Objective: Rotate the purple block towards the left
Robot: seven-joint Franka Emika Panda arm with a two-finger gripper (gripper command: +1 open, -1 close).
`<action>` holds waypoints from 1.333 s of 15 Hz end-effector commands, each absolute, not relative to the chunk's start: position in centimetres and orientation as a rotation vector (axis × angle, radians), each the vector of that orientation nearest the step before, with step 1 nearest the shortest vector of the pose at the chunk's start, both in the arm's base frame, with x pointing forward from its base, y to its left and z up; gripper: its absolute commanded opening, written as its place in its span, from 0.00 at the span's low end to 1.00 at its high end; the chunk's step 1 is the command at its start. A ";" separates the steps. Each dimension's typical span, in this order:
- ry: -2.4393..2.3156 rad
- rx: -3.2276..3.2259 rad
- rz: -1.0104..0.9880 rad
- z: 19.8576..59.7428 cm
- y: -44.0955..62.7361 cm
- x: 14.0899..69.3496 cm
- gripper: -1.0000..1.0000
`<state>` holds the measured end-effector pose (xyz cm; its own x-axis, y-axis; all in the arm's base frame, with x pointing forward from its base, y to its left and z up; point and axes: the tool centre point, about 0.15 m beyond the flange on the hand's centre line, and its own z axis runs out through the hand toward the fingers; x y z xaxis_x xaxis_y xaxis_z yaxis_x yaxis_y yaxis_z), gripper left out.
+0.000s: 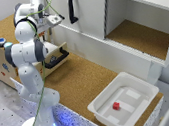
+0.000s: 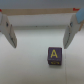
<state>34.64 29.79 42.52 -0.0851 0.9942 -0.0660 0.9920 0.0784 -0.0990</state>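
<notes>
Your arm point(image 1: 27, 50) folded upright at exterior view's left, gripper point(image 2: 39, 32) spread wide, fingers point(image 2: 10, 31) apart above the purple block point(image 2: 54, 55)

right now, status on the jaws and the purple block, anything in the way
Gripper open, holding nothing, jaws apart above the block. Purple block sits free on a pale surface, letter A facing the wrist camera. Nothing around it in the wrist view.

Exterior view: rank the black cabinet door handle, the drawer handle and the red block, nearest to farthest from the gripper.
From the gripper:
1. Black cabinet door handle, just to the exterior view's right of it.
2. Drawer handle, lower in the view, on the drawer front.
3. Red block, in the white tray at the view's lower right, clearly farthest.
</notes>
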 end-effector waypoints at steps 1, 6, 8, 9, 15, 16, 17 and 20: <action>-2.317 -2.260 0.071 39.7 31.9 32.6 1.00; -2.411 -2.241 0.009 36.5 32.8 33.3 1.00; -2.407 -2.243 -0.018 36.0 32.5 34.5 1.00; -2.385 -2.248 -0.038 35.7 32.0 35.2 1.00; -2.255 -2.220 -0.098 33.6 30.6 38.1 1.00; -2.233 -2.217 -0.103 33.2 30.7 38.6 1.00; -2.237 -2.199 -0.091 33.0 30.8 39.0 1.00; -2.265 -2.158 -0.071 32.7 31.3 39.4 1.00</action>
